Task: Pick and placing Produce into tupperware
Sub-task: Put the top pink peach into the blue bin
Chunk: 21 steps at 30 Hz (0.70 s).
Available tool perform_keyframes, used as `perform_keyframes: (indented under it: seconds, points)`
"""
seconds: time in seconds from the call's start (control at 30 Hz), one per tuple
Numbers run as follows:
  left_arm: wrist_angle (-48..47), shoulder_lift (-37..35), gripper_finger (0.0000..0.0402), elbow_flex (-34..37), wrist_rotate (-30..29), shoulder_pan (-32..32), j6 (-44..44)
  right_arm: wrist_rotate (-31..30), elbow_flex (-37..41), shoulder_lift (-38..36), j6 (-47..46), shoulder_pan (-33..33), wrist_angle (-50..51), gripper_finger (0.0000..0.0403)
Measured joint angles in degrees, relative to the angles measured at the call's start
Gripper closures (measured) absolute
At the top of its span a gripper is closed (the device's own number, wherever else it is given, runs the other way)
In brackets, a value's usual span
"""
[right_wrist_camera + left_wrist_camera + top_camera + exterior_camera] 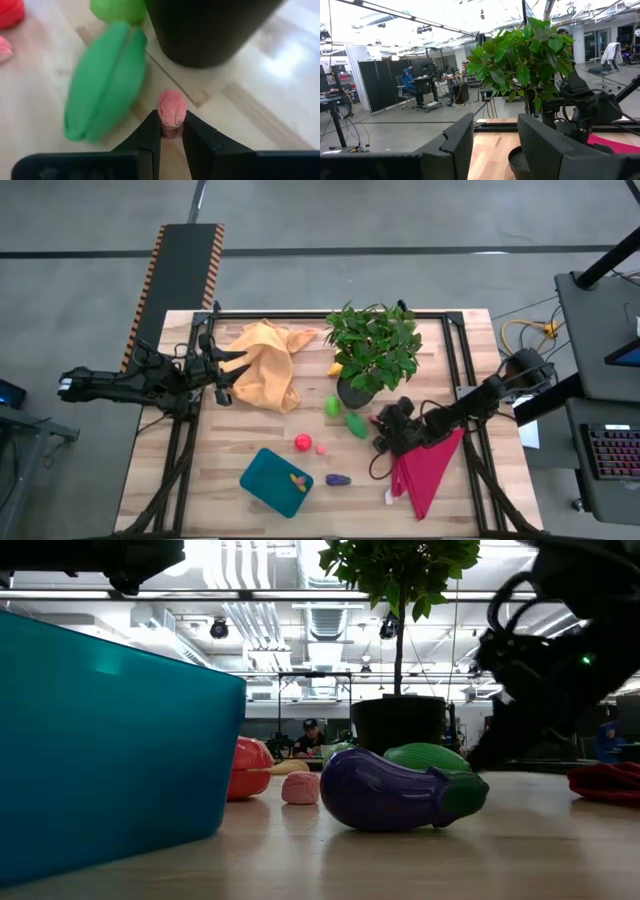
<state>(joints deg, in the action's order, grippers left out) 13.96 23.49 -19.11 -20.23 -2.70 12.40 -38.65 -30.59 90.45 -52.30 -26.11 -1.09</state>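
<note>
Right gripper [171, 131] clamps 1 small pink produce piece [171, 109] beside the plant pot [210, 27], green pod [105, 85] lying alongside with long axis diagonal; left gripper [495, 145] open over orange cloth [268, 365].

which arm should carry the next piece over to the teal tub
Right. The right gripper is closed on a small pink piece beside the long green piece, with the tub near on the table. The left gripper hangs open over the orange cloth, away from the produce.
</note>
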Motion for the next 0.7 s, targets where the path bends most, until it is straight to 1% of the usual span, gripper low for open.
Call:
perform_keyframes:
  seconds: [0.47, 0.57, 0.7]
  points:
    - [-0.09, 0.02, 0.0262, 0.00, 0.02, -0.02, 0.00, -0.99, -8.62, -1.03, 12.12, -0.27, 1.06, 0.0346]
    - [-0.09, 0.02, 0.0262, 0.00, 0.01, -0.01, 0.00, 0.32, -10.45, -1.07, 14.49, -0.75, 0.96, 0.0346]
    - [-0.09, 0.02, 0.0262, 0.00, 0.00, 0.00, 0.00, 3.83, -12.36, -1.06, 16.36, -1.75, 0.76, 0.0346]
